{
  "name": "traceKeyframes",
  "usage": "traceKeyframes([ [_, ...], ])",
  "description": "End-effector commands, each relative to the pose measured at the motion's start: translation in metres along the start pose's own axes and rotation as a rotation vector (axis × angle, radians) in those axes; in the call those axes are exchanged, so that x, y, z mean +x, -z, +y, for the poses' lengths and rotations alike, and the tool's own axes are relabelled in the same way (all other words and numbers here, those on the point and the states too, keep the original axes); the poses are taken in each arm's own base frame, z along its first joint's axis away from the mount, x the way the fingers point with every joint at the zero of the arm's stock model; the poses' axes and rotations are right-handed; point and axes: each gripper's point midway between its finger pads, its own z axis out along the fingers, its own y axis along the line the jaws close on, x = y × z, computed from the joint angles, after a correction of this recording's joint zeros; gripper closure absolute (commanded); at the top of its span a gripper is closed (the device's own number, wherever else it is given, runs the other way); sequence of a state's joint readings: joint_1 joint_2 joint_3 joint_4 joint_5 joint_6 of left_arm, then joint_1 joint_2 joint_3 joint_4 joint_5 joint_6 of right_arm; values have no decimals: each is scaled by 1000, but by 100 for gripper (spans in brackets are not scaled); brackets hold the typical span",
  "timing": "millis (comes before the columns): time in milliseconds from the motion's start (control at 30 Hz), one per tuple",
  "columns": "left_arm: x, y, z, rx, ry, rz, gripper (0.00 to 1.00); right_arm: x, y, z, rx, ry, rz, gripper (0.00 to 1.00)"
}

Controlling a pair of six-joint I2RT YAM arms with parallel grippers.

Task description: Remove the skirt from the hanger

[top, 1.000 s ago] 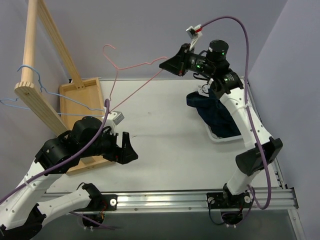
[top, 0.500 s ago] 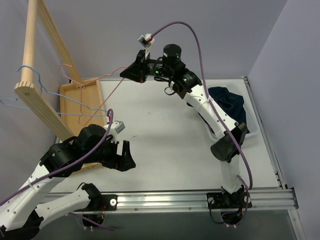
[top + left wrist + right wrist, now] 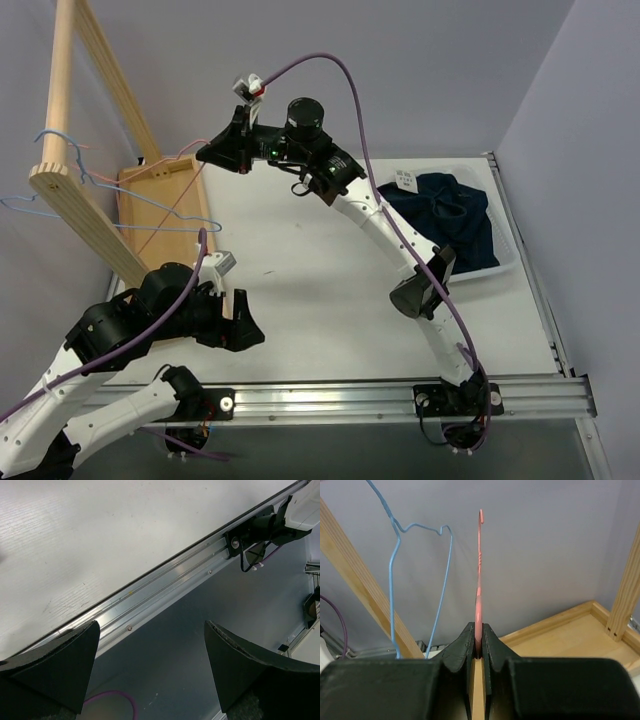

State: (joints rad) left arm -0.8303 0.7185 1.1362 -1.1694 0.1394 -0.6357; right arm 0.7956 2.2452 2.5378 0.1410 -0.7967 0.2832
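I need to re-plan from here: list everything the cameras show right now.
pink hanger: one, pink wire, clamped in the right gripper, raised beside the rack
blue hanger: one clearly seen, light blue wire, hanging on the rack
skirt: one, dark navy, heaped in the bin
wooden rack: one, pale wood, far left
wooden tray: one, pale wood, table's left side by the rack
bin: one, white, table's far right
table: one, white
left gripper: one, black, open, empty, over the table's near edge
right gripper: one, black, shut on the pink hanger
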Motion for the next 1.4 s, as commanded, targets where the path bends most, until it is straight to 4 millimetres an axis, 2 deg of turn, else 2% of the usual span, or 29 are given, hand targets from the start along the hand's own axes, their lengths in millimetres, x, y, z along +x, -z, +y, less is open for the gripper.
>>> traceKeyframes([
  [0, -7, -1, -8, 25, 6, -24, 6, -56, -5, 33, -73, 118, -166, 100],
  [167, -13, 1, -13, 37, 10, -29, 6, -72, -12, 53, -102, 108, -236, 100],
  [200, -13, 1, -14, 36, 11, -27, 6, -84, -10, 59, -117, 121, -273, 100],
  [367, -12, 0, -13, 34, 38, -32, 6, -96, -11, 70, -145, 116, -317, 100],
  [500, -12, 0, -17, 49, 45, -26, 6, -104, -15, 87, -173, 121, -367, 100],
  [633, -14, -1, -13, 26, 32, -27, 6, -109, -15, 91, -182, 121, -385, 100],
  [767, -15, -2, -19, 50, 38, -20, 6, -125, -6, 96, -172, 145, -419, 100],
  [1067, -17, 1, -20, 46, 31, -18, 6, -142, 7, 93, -146, 160, -452, 100],
  [1233, -16, -1, -21, 51, 43, -13, 6, -145, 16, 86, -117, 160, -442, 100],
  [1367, -17, -2, -22, 56, 44, -17, 6, -150, 23, 89, -108, 172, -443, 100],
])
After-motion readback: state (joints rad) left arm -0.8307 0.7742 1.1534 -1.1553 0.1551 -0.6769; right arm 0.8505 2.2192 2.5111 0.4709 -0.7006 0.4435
